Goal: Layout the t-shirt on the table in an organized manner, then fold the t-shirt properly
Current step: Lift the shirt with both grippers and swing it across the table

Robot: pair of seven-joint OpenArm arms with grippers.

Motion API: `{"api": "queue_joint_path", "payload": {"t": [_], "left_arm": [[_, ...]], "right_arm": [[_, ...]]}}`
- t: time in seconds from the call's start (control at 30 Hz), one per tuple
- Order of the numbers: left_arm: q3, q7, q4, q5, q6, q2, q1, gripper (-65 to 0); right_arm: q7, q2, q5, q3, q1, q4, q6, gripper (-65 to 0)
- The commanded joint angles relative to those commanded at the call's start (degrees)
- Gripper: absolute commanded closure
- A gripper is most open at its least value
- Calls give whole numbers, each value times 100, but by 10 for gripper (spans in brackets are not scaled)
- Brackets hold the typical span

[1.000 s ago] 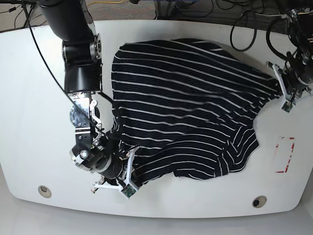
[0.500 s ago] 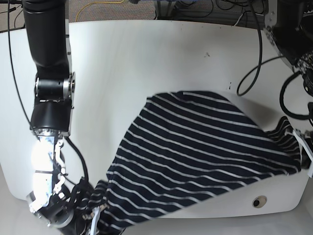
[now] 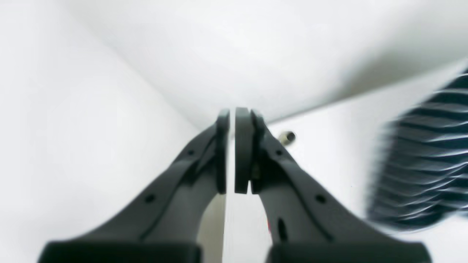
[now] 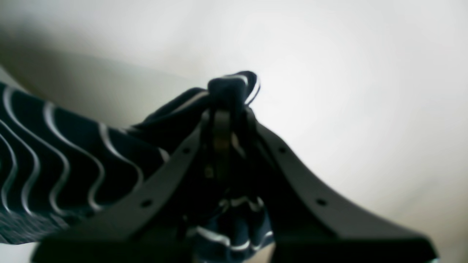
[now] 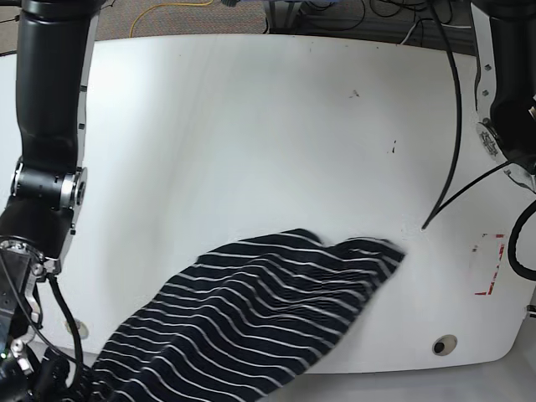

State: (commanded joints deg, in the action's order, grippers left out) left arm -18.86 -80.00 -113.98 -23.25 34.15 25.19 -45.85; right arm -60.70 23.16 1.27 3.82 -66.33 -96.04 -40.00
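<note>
The dark t-shirt (image 5: 251,310) with thin white stripes lies bunched at the front left of the white table (image 5: 251,126), trailing off the front edge. In the right wrist view my right gripper (image 4: 226,109) is shut on a fold of the t-shirt (image 4: 55,146), and cloth pokes out past its tips. My left gripper (image 3: 232,117) is shut with nothing between its fingers, and the t-shirt (image 3: 420,164) shows blurred off to its right. Neither gripper shows in the base view.
The right arm (image 5: 46,167) runs down the left side of the base view, and the left arm (image 5: 507,84) stands at the right edge. A red-and-white tape rectangle (image 5: 490,264) and a metal grommet (image 5: 444,344) sit at the front right. Another grommet (image 5: 75,325) lies front left.
The t-shirt has been dragged toward the front left and has come away from the left gripper at the right edge. Its right end now lies loose on the table.
</note>
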Motion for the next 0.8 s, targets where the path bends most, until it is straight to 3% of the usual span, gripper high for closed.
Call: {"api": "queue_joint_path", "payload": {"t": [0.2,0.37,0.67,0.8], "left_arm": [[-18,0,0,0,0,-26,809,0],[-53,0,0,-9,0,-132,1407,0],[-545,101,-9,-9,0,-457,2233,0],[-791,101,-9,-9,0,-440,2330,0]], "right_arm": [[-132,-18,0,-624,1064,-791,0,-2],[-132,-176,26,-615,1538,-1143,0,-2],[-141,-475,9,-571,1574,-1187,0,-2],[-141,-633,35,9,1301,-1204,0,-2]]}}
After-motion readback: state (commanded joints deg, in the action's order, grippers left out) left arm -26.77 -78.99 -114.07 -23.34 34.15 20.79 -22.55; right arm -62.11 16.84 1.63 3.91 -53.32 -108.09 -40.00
